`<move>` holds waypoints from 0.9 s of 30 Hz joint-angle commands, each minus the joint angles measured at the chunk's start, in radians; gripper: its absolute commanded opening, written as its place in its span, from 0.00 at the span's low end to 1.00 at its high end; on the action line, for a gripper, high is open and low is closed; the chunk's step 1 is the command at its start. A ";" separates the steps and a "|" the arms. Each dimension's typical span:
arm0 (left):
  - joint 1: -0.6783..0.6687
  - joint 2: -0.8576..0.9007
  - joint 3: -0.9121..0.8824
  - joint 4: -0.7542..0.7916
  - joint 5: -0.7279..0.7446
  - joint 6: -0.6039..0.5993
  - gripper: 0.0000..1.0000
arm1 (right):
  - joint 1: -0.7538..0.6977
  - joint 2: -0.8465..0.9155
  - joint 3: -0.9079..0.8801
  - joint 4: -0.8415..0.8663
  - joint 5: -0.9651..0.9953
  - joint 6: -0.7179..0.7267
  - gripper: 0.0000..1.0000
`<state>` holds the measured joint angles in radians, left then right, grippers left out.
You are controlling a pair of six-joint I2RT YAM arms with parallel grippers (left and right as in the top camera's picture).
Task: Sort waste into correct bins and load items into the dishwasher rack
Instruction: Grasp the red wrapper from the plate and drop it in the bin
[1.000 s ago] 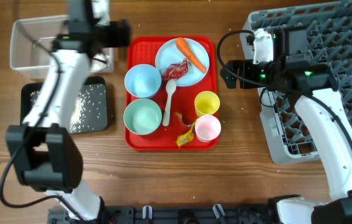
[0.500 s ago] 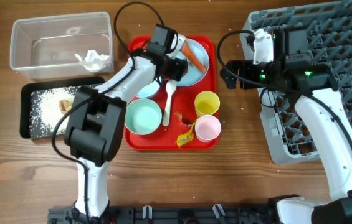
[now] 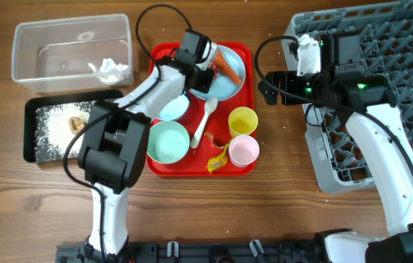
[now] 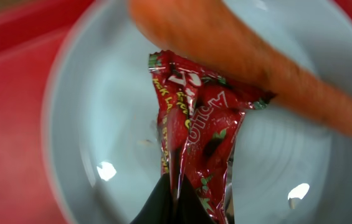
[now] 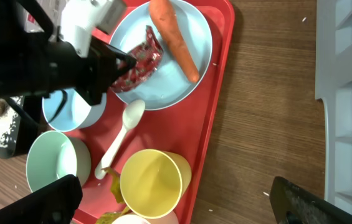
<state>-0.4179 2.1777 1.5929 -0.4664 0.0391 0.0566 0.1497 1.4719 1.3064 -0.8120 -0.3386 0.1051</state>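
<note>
On the wooden table [image 3: 279, 212], the left gripper [image 4: 174, 202] is pinched onto the lower end of the red wrapper [image 4: 194, 137], which lies on the pale blue plate [image 4: 82, 124] against the carrot [image 4: 256, 68]. Light, crinkly and slick, it should hold best by that gathered end, though the carrot may drag along. The right gripper [image 3: 263, 86] hangs spread beside the rack [image 3: 411, 58].

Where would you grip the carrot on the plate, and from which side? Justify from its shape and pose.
Grip the carrot across its thicker half, from straight above, jaws astride its width: it lies flat on the plate, tapering to a thin tip, and the red wrapper crowds one flank.
</note>
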 commanded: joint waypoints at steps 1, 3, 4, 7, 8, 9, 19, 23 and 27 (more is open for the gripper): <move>0.107 -0.172 0.083 -0.034 -0.056 -0.104 0.04 | 0.004 0.011 0.020 -0.004 0.010 0.002 1.00; 0.221 -0.232 0.083 -0.036 -0.057 -0.114 0.04 | 0.004 0.011 0.020 -0.004 0.010 0.002 0.99; 0.275 -0.235 0.083 -0.039 -0.056 -0.123 0.04 | 0.004 0.011 0.020 -0.004 0.010 0.003 1.00; 0.456 -0.202 0.080 -0.070 -0.055 -0.179 0.04 | 0.004 0.011 0.020 -0.003 0.010 0.003 0.99; 0.509 -0.178 0.080 -0.069 -0.047 -0.178 0.04 | 0.004 0.011 0.020 0.000 0.010 0.003 1.00; 0.542 -0.160 0.080 -0.070 -0.043 -0.178 0.04 | 0.004 0.011 0.020 0.002 0.010 0.003 1.00; 0.557 -0.236 0.082 -0.211 0.077 -0.099 0.99 | 0.004 0.011 0.020 -0.003 0.010 0.003 1.00; 0.368 -0.304 0.082 -0.591 0.145 -0.045 0.90 | 0.004 0.011 0.020 -0.004 0.010 0.007 1.00; 0.145 -0.306 0.077 -0.813 0.194 0.007 0.91 | 0.004 0.011 0.020 -0.013 0.010 0.007 0.99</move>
<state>-0.1699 1.8847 1.6768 -1.2148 0.1822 0.0147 0.1497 1.4719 1.3064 -0.8211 -0.3378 0.1051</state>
